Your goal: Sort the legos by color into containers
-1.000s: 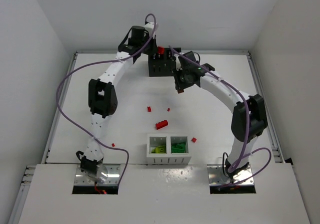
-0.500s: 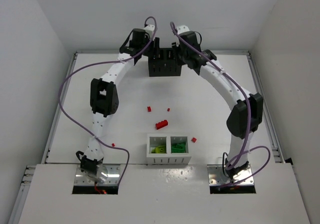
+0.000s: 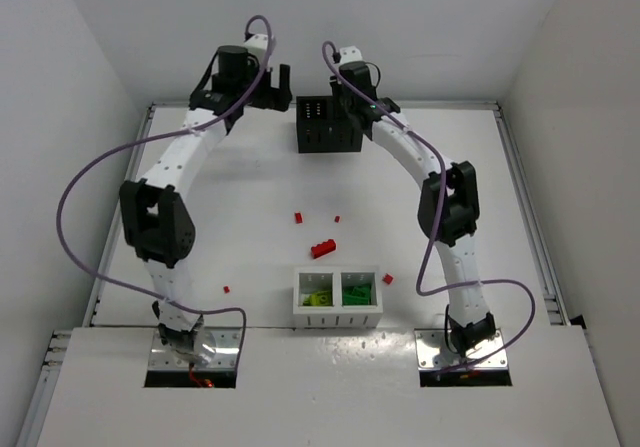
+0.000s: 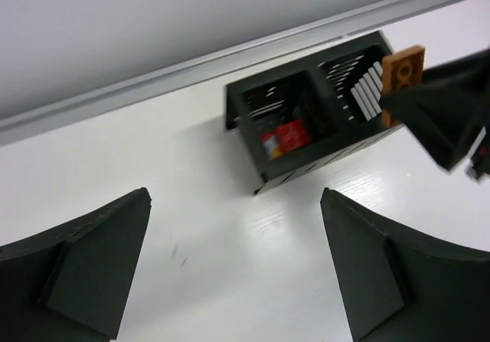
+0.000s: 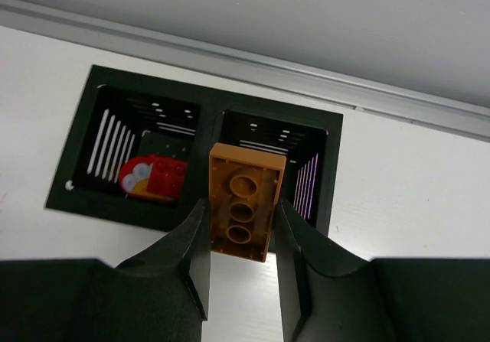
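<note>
- The white table (image 3: 250, 187) stands in a plain white-walled booth (image 3: 400, 27). A metal rail (image 5: 383, 101) runs along its 12 o'clock edge.
- Two arms rise from the 6 o'clock edge, the left arm (image 3: 170, 157) and the right arm (image 3: 410, 152). Both reach to the far side.
- There are two containers, each with two compartments. The black box (image 3: 328, 137) is at 12 o'clock on the table and the white box (image 3: 337, 317) is near 6 o'clock.
- In the white box, lime green legos (image 3: 319, 298) fill the 9 o'clock compartment and dark green legos (image 3: 355, 294) the 3 o'clock one. Both heaps are too jumbled to count.
- Five loose red legos lie on the table:
  - the largest (image 3: 323, 249) just at 12 o'clock of the white box
  - two (image 3: 299, 217) (image 3: 337, 218) further toward the middle
  - one (image 3: 388, 279) beside the white box at 3 o'clock
  - one (image 3: 226, 289) well off at 9 o'clock
- One red brick (image 5: 153, 177) lies in the 9 o'clock compartment of the black box.
- The right gripper (image 5: 242, 212) pinches one orange-brown brick (image 5: 245, 181). It holds the brick above the black box, toward the 3 o'clock compartment, which looks dark inside.
- The left gripper (image 4: 235, 197) has its fingers spread wide with nothing between them. It hangs at 9 o'clock of the black box, clear of it.
</note>
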Controlling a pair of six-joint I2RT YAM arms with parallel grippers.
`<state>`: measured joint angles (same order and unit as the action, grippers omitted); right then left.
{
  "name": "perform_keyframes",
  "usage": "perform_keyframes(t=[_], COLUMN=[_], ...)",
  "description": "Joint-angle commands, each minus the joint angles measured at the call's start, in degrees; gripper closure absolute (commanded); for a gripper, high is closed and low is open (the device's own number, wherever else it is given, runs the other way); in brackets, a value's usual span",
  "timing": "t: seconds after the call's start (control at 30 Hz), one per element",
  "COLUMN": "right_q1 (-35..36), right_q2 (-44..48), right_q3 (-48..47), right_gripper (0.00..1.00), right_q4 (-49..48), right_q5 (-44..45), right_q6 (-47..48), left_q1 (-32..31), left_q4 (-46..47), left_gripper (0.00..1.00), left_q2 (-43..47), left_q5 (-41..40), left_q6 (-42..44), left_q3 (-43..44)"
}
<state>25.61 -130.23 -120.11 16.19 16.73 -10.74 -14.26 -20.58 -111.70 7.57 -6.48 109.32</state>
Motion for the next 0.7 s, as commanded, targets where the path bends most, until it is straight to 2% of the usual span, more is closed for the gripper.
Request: perform_keyframes(t=[0.0,0.17,0.3,0.33,0.37,0.5,0.67], right_q1=[-0.9,-1.4,-1.4,-1.4,-1.4,-2.0,-2.0], right_q2=[-0.5,-3.8,-5.7,-5.7,-6.3,-6.3,-6.3], right_q3=[-2.9,-3.8,-5.0,-5.0,-4.3,-3.0,-2.5], right_gripper=[1.00,1.00,1.00,0.89,0.83,0.72,0.58], right_q4=[-9.3,-14.1,-14.1,-14.1,-14.1,-14.6,-14.4], right_q5=[2.6,2.6,2.6,2.6,2.6,2.1,1.6], right_q6=[0.1,1.3,1.8,2.5,2.5,3.1,3.1], left_q1=[2.8,4.9,5.4,5.4,5.4,5.4,4.2], left_q4=[-0.3,0.2,0.7,0.7,0.2,-5.1,-5.6], left_gripper=[0.00,0.00,0.00,0.00,0.00,0.00,0.00], left_q2=[7.4,15.6,18.4,19.1,19.1,19.1,19.6], left_q5=[-3.3,1.7,6.7,7.9,9.5,24.3,23.6], left_q6=[0.7,2.1,2.6,3.4,4.1,12.1,12.8], left_q3=[-9.4,-20.4,-27.0,-27.7,-27.7,-29.2,-31.7])
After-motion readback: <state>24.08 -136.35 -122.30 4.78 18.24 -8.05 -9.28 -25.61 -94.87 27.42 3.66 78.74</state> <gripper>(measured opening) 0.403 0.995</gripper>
